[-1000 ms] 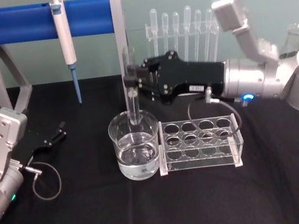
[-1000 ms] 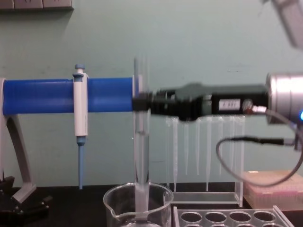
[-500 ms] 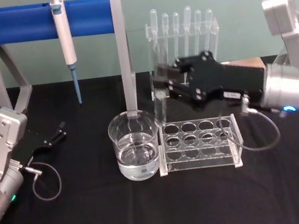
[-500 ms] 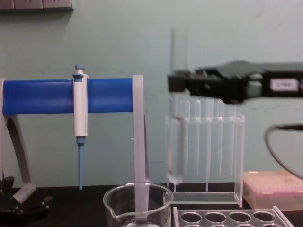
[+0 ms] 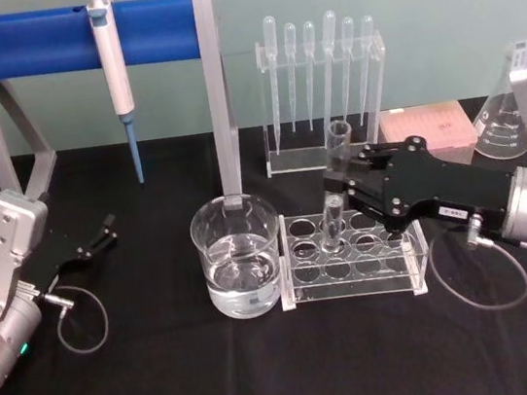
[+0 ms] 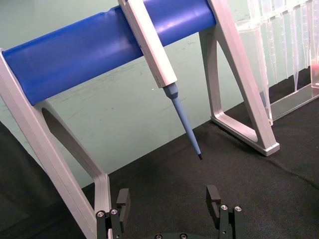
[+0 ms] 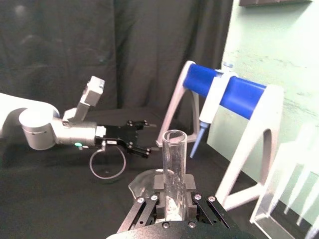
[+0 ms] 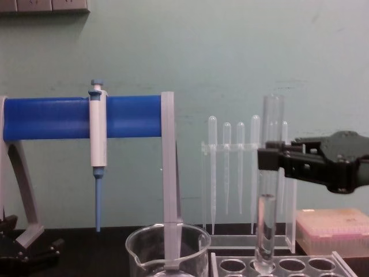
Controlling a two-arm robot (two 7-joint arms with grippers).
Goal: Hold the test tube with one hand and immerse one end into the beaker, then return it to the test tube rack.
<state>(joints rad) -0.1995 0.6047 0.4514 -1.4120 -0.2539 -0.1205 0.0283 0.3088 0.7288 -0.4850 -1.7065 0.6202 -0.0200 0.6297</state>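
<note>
Right end effector (image 5: 333,188) clamped on upright test tube (image 5: 332,188), its round end just above a rack (image 5: 350,254) hole beside the beaker (image 5: 240,268). Left end effector (image 5: 101,232) apart, idle on counter (image 5: 269,374).

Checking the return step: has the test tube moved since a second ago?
Yes. The test tube, in the right pincer, went from the beaker rightward and down to just above the rack.

A black table (image 5: 269,374) carried the beaker (image 5: 240,268) at centre, a rack (image 5: 352,268) at three o'clock, a stand (image 5: 85,46) at eleven.
</note>
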